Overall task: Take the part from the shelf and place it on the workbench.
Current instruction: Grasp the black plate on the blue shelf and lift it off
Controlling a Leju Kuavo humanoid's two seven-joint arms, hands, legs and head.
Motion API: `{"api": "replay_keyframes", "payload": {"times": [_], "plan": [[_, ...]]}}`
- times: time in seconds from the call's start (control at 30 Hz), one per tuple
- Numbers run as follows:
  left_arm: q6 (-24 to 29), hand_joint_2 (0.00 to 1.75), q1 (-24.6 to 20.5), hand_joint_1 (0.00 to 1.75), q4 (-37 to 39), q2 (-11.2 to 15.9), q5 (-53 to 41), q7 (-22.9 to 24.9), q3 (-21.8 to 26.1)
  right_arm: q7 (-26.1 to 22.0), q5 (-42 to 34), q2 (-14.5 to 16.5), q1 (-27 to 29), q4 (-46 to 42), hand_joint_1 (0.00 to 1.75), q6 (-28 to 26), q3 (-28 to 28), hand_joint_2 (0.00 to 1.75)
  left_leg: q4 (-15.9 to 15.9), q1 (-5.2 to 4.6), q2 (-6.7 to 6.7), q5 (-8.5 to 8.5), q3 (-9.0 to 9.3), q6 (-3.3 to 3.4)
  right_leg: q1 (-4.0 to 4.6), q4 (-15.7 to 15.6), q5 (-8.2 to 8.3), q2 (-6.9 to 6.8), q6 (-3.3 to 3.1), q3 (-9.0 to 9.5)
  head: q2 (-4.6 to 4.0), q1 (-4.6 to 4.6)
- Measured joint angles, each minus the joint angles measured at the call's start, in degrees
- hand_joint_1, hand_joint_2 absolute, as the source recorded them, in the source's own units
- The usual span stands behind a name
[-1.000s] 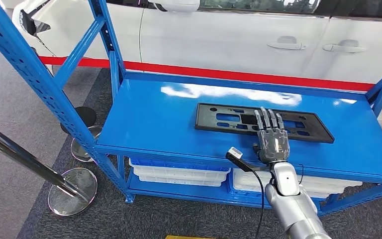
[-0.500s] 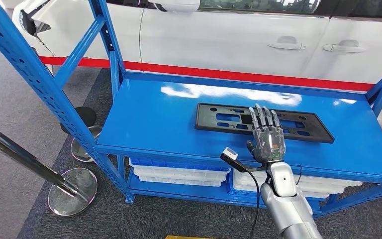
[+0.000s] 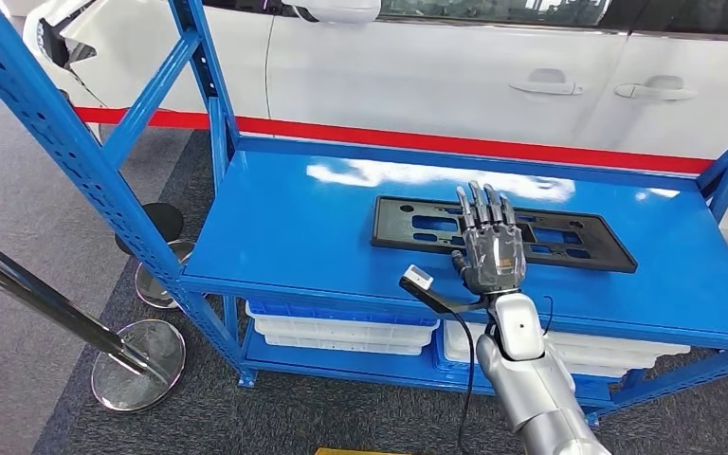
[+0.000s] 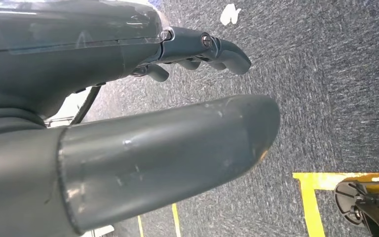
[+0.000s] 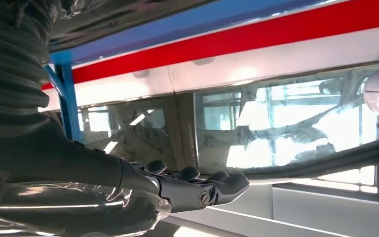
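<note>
White car stands behind the rack; red stripe beneath it. White bins occupy lower level. Chrome stanchion base on carpet.

The shelf rack is bright blue all over, its uprights punched with a row of small holes, and its top surface carries white glare. On it lies a flat black part with blue showing through its cut-outs. The right hand is dark grey with paler grey panels on its back, on a silver arm. White bins sit in blue trays below. The car behind is white, above a red stripe. The carpet is speckled grey; in the left wrist view the left hand is dark grey and yellow floor lines cross the carpet.
</note>
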Motion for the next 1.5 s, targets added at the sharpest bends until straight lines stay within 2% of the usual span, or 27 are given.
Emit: {"api": "replay_keyframes", "payload": {"times": [0.23, 0.53, 1.0, 1.5], "plan": [[-0.19, 0.0, -0.76, 0.0, 0.0, -0.12, -0.21, 0.42, -0.95, 4.52, 0.99, 0.26, -4.31, 3.91, 0.0, 0.0, 4.4, 1.75, 0.0, 0.0, 0.0, 0.03, 0.01, 0.02, 0.0, 0.0, 0.0, 0.0, 0.0, 0.0, 0.0, 0.0], [0.54, 0.0, -0.8, 0.0, 0.02, -0.14, -1.47, -0.15, -0.64, 6.32, 0.12, -0.2, -5.15, 7.51, 0.0, -0.07, 7.17, 1.75, 0.0, 0.0, 0.0, 0.03, 0.02, 0.02, 0.0, -0.01, 0.0, 0.0, 0.0, -0.02, 0.01, 0.0], [0.28, 0.0, -0.36, 0.0, 0.02, -0.14, -1.1, -1.24, 1.73, 2.78, -0.83, -2.38, -1.22, 7.94, 0.0, -0.16, 6.95, 1.75, 0.0, 0.0, 0.01, 0.03, 0.03, 0.02, 0.0, -0.01, 0.0, 0.01, 0.0, -0.01, 0.0, 0.0], [0.45, 0.0, -0.17, 0.0, 0.02, -0.14, -1.02, -1.18, 1.84, 0.14, -0.78, -2.74, 1.8, 4.02, 0.0, -0.15, 3.54, 1.75, 0.0, 0.0, 0.01, 0.03, 0.02, 0.02, 0.0, -0.01, 0.0, 0.01, 0.0, -0.02, 0.0, 0.0]]}}
